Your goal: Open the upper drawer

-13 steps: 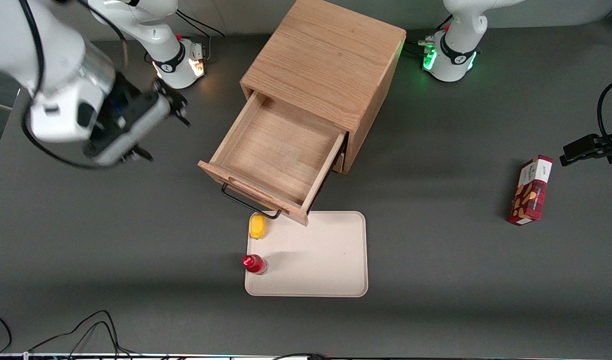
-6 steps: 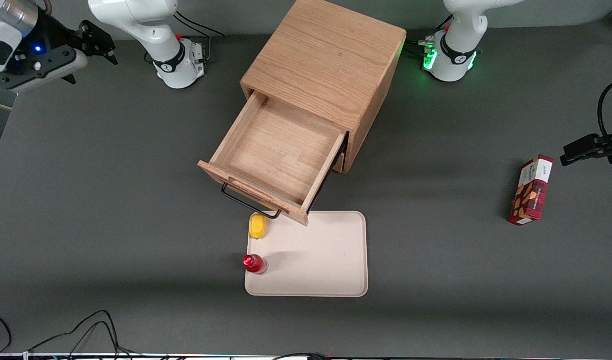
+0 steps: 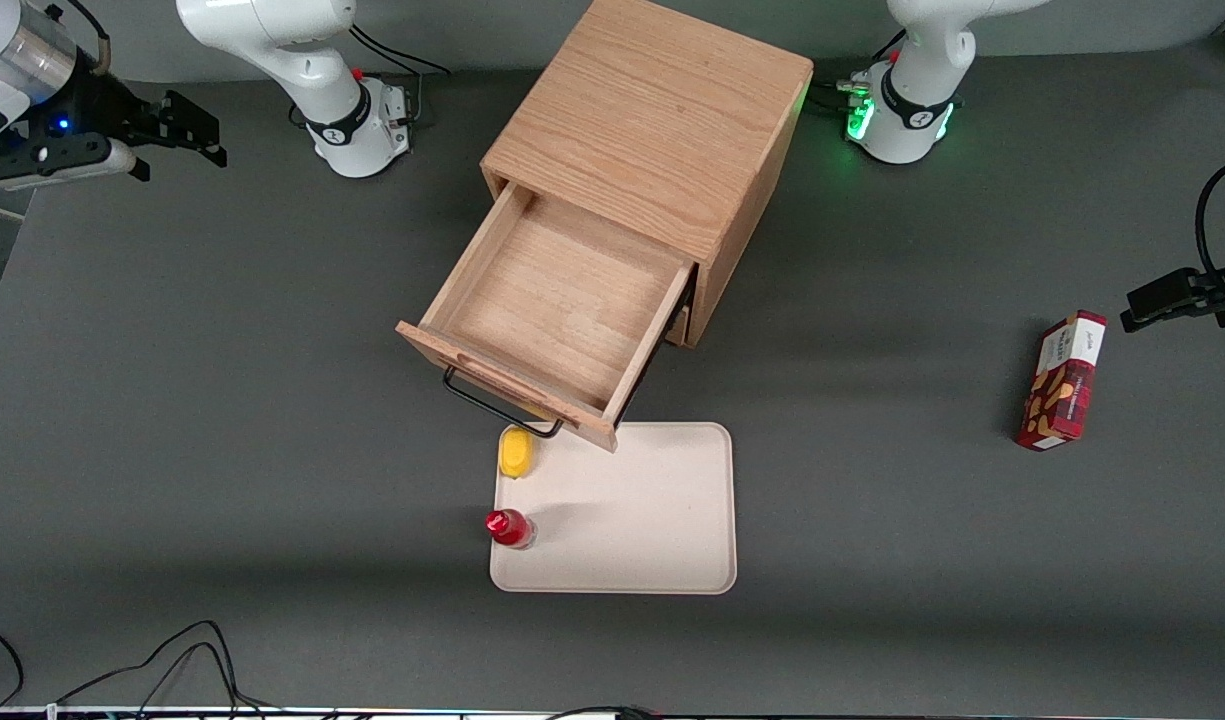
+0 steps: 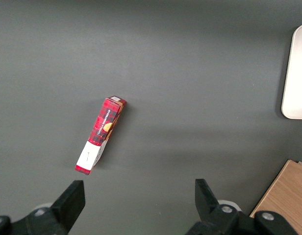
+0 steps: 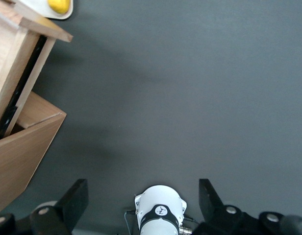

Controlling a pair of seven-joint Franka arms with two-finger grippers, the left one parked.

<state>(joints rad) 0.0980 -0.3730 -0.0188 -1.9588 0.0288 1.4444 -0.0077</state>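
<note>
The upper drawer [image 3: 562, 300] of the oak cabinet [image 3: 652, 120] stands pulled far out and its inside is empty. Its black wire handle [image 3: 497, 405] hangs at the drawer front, nearest the front camera. My right gripper [image 3: 177, 140] is open and empty, high up toward the working arm's end of the table, well apart from the drawer and beside its own arm's base [image 3: 357, 130]. In the right wrist view the gripper [image 5: 142, 200] has its fingers spread wide above that base, with the drawer's side [image 5: 13, 54] and the cabinet's corner [image 5: 23, 142] showing. The lower drawer is hidden under the upper one.
A beige tray [image 3: 652, 520] lies in front of the drawer, with a yellow object [image 3: 515, 452] and a red-capped bottle [image 3: 509, 527] at its edge. A red box [image 3: 1062, 380] lies toward the parked arm's end, also in the left wrist view [image 4: 102, 134]. Cables [image 3: 172, 660] run along the near table edge.
My gripper has drawn away from the drawer, moving toward the working arm's end and farther from the front camera, then settled slightly. The drawer has stayed open and still.
</note>
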